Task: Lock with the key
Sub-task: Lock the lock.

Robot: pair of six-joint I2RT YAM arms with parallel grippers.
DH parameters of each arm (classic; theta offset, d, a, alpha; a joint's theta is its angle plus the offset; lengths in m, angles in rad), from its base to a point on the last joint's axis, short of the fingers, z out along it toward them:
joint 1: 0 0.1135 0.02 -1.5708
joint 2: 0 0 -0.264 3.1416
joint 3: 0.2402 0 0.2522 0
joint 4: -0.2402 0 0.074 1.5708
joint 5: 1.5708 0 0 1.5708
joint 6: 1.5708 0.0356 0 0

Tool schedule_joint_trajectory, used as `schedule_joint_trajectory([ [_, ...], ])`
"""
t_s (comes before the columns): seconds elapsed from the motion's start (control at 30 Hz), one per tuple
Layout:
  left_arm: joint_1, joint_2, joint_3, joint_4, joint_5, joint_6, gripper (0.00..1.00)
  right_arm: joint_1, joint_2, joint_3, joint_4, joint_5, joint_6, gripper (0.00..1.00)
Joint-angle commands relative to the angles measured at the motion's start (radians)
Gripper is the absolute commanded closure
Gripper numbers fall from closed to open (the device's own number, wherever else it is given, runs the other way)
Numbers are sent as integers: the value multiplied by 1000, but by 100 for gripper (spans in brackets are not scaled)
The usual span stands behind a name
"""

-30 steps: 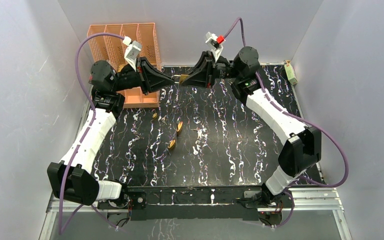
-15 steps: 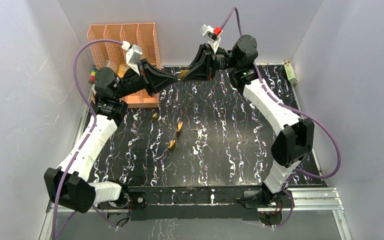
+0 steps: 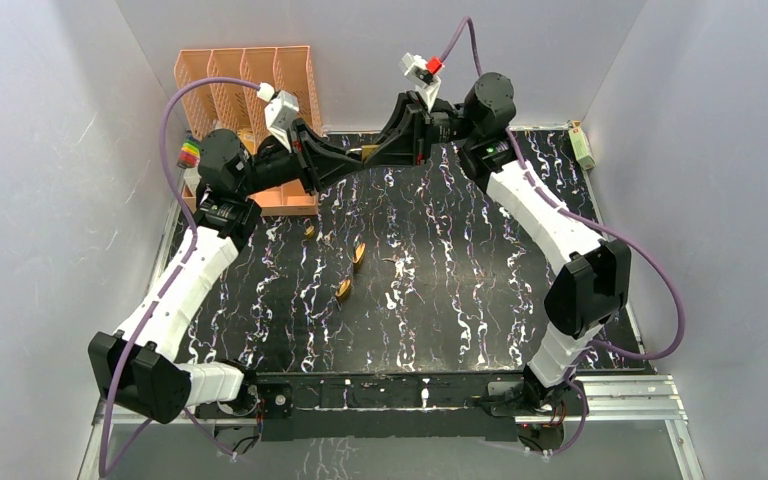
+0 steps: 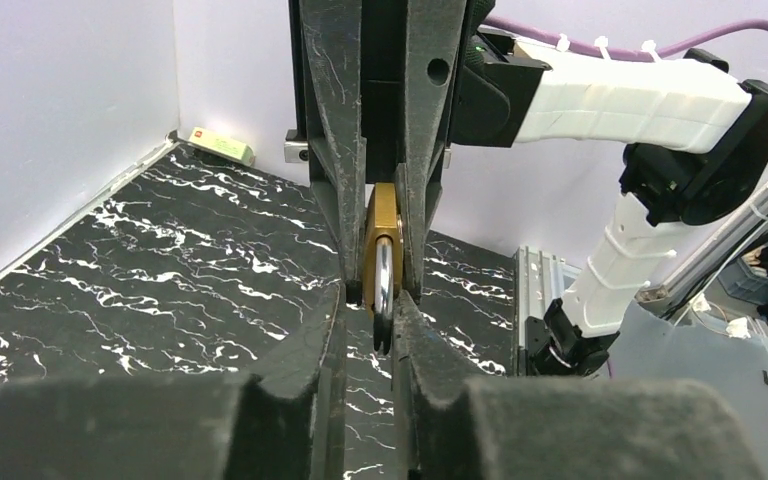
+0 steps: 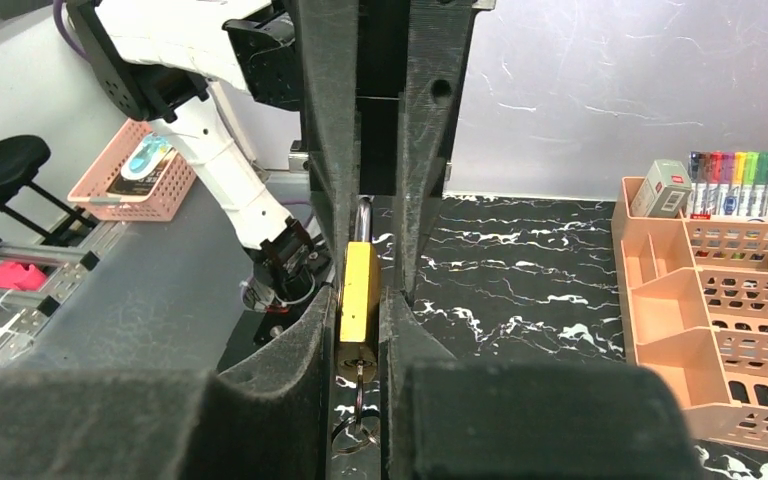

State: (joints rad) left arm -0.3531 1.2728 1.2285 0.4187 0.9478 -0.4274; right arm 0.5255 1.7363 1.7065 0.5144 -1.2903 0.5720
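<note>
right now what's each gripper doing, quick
Left gripper: jaws narrowly around the brass padlock's silver shackle; grip cannot be told.
Right gripper: closed on the brass padlock's body.

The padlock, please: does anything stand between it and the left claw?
Nothing visible does. The left claw sits around the shackle of the padlock, while the right claw clamps the brass body.

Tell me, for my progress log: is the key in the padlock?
In: the key sticks out of the padlock base, its ring dangling below.
</note>
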Motion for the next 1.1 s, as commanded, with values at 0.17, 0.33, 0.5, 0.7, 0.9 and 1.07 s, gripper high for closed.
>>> schedule_joint_trajectory([
  [0.17,-128,-1,12,-71,61,27,35,131,-48,-18,45,212,-55,100],
  [0.33,-116,-14,31,-75,71,29,31,129,-67,-39,35,213,-67,100],
  [0.5,-110,-1,33,8,138,-37,79,128,-83,-64,29,216,-73,100],
  [0.7,-109,4,17,104,187,-103,100,128,-94,-93,24,206,-77,100],
  [0.9,-108,4,52,42,215,-71,100,127,-111,-124,14,202,-88,100],
  [1.07,-103,8,85,-25,224,-44,53,124,-122,-143,15,200,-89,100],
])
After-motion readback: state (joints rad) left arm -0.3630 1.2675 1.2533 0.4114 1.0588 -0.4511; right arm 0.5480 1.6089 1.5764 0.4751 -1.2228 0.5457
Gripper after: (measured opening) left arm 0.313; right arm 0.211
